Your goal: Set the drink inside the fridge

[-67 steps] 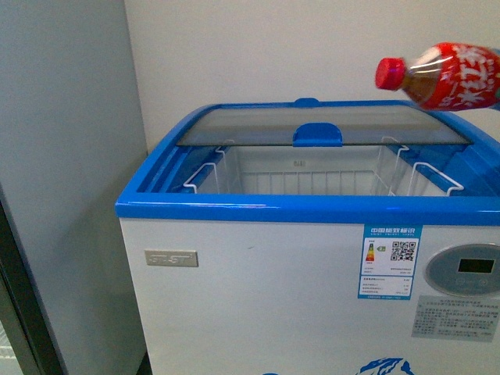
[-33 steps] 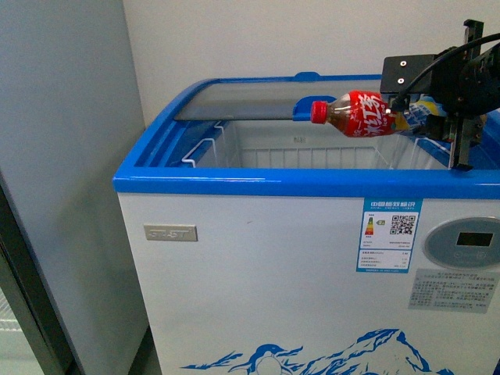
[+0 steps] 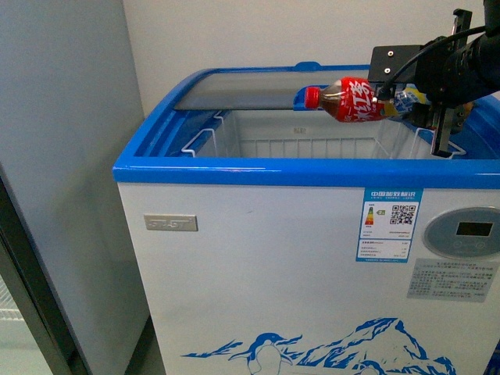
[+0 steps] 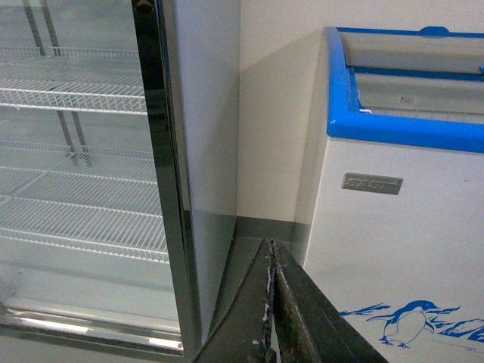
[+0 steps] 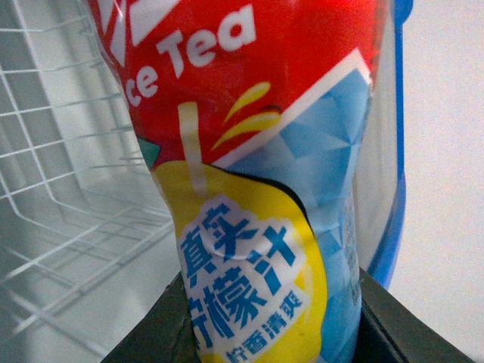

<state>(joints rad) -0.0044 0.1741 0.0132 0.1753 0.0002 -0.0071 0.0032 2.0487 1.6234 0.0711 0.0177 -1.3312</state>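
Observation:
My right gripper (image 3: 402, 100) is shut on the drink (image 3: 350, 100), a small bottle with red cap, red label and dark liquid. It holds the bottle on its side, cap pointing left, over the open right part of the fridge (image 3: 312, 258). The fridge is a white chest freezer with a blue rim (image 3: 305, 173), penguin art and an oval panel (image 3: 464, 232). Its glass lid (image 3: 238, 92) is slid to the back. In the right wrist view the drink (image 5: 257, 174) fills the frame between the jaws. My left gripper (image 4: 271, 249) is shut and empty, low beside the fridge (image 4: 393, 227).
White wire baskets (image 3: 312, 144) line the freezer's inside. A tall grey upright fridge (image 3: 62, 172) stands close on the left; its glass door and wire shelves (image 4: 76, 159) show in the left wrist view. A wall runs behind.
My right gripper has carried the drink down from above the freezer and leftward, then a little further back over the opening. The camera view has also shifted downward on the freezer.

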